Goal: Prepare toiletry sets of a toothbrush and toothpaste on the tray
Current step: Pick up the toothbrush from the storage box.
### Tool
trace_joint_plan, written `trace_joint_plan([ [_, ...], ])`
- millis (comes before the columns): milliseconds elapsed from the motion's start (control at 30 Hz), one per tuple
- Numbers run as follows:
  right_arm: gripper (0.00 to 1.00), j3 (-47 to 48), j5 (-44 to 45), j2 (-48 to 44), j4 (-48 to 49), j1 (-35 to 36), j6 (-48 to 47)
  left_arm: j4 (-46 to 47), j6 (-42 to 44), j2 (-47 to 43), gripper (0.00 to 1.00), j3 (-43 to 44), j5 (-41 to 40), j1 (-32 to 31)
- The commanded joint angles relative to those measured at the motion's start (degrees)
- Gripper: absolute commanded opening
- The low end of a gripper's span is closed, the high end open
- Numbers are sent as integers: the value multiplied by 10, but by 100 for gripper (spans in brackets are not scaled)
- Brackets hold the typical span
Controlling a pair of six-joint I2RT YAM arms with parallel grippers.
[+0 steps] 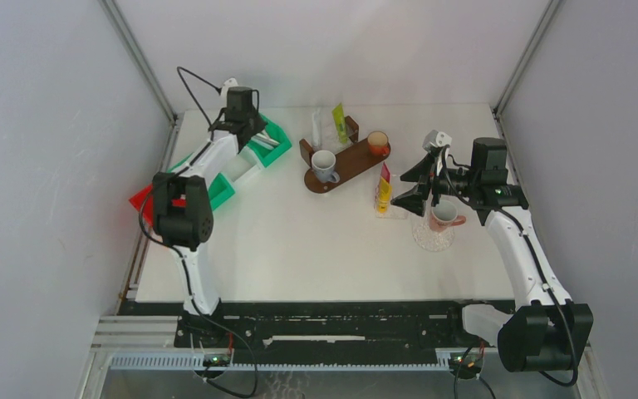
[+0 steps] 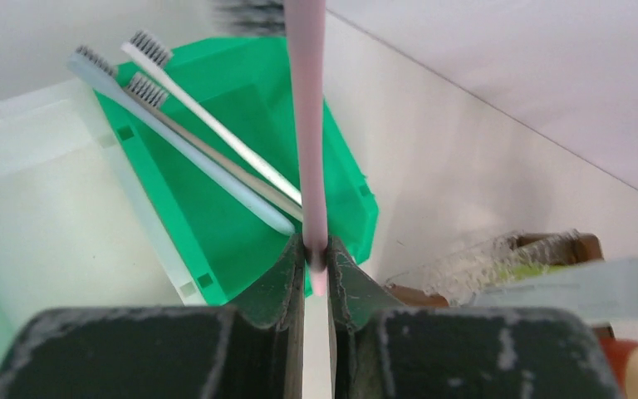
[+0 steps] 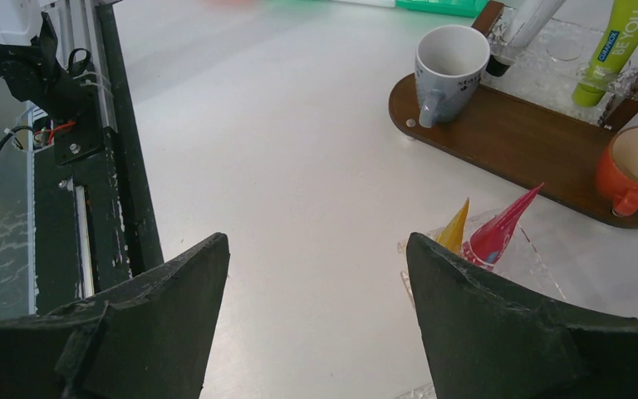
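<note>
My left gripper (image 2: 316,258) is shut on the lower end of a pink toothbrush (image 2: 307,125), which stands up above a green bin (image 2: 216,224). Three more toothbrushes (image 2: 199,145) lie in that bin. In the top view the left gripper (image 1: 251,129) hangs over the bin at the back left. The brown tray (image 1: 353,164) carries a grey mug (image 1: 325,165), an orange cup (image 1: 377,143) and a green-yellow tube (image 1: 340,122). My right gripper (image 1: 411,184) is open and empty beside red and yellow tubes (image 1: 383,189) in a clear holder, with a pink mug (image 1: 444,216) near it.
White, green and red bins (image 1: 216,189) line the left side. The pink mug stands on a clear glass dish (image 1: 432,239). A black rail (image 1: 332,324) runs along the table's near edge. In the right wrist view the tray (image 3: 532,150) lies ahead to the right.
</note>
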Motion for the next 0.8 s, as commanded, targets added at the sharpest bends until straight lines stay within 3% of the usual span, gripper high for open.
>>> trace_joint_plan([
  [0,86,18,-14,-16,15,-2,-1,177,99,-103,0,-87,68,-8],
  [300,86,20,-50,-21,27,-10,26,427,161,-236,0,-261,284,-35],
  [433,86,27,-74,-23,22,-19,33,559,150,-272,0,-336,374,-57],
  [600,86,31,-86,-23,15,-33,30,770,70,-285,0,-407,489,-82],
  [767,86,34,-101,-21,10,-52,28,945,-121,-220,0,-393,609,-110],
])
